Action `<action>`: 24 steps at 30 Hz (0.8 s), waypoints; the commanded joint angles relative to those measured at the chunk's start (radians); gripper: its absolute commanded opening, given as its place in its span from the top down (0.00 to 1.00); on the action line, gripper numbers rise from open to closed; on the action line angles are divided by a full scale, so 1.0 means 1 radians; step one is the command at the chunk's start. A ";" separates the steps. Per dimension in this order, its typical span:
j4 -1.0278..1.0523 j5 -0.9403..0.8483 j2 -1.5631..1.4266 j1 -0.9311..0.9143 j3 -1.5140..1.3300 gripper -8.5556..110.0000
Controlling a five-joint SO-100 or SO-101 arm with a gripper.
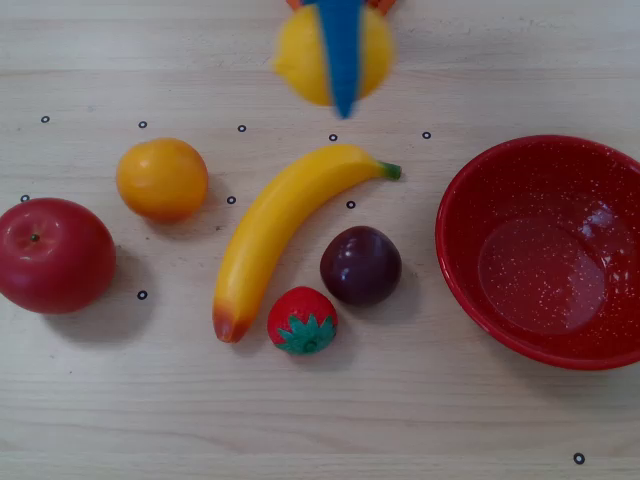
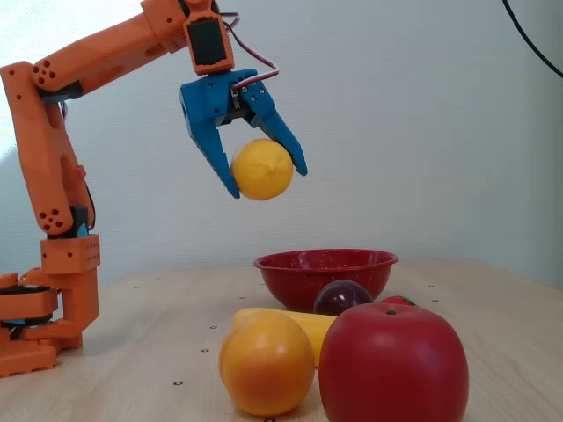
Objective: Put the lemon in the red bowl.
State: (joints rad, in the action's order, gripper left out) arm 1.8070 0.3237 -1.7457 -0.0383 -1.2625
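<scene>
My blue gripper [image 2: 266, 180] is shut on the yellow lemon [image 2: 261, 169] and holds it high above the table. In the overhead view the lemon [image 1: 300, 60] is at the top centre, with a blue finger [image 1: 342, 50] crossing it. The red bowl [image 1: 545, 250] with white speckles sits at the right in the overhead view, empty. In the fixed view the bowl [image 2: 325, 268] stands on the table below and to the right of the held lemon.
On the table lie a banana [image 1: 285, 225], an orange fruit [image 1: 162, 178], a red apple [image 1: 52, 255], a dark plum [image 1: 361, 265] and a strawberry [image 1: 302, 320]. The orange arm's base [image 2: 44, 316] stands at the left in the fixed view.
</scene>
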 commanded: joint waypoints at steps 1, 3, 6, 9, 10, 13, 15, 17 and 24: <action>0.026 -0.109 -0.110 -0.150 0.064 0.93; -0.028 -0.153 -0.129 -0.241 0.035 0.93; -0.143 -0.204 -0.156 -0.339 -0.035 0.93; -0.264 -0.245 -0.160 -0.400 -0.110 0.93; -0.318 -0.249 -0.160 -0.414 -0.143 0.93; -0.474 -0.221 -0.146 -0.459 -0.222 0.93; -0.572 -0.195 -0.121 -0.480 -0.261 0.93; -0.672 -0.167 -0.086 -0.495 -0.288 0.93; -1.023 -0.009 0.081 -0.526 -0.388 0.93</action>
State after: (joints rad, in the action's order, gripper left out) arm 0.8422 0.2516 -1.6368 -0.5308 -1.6935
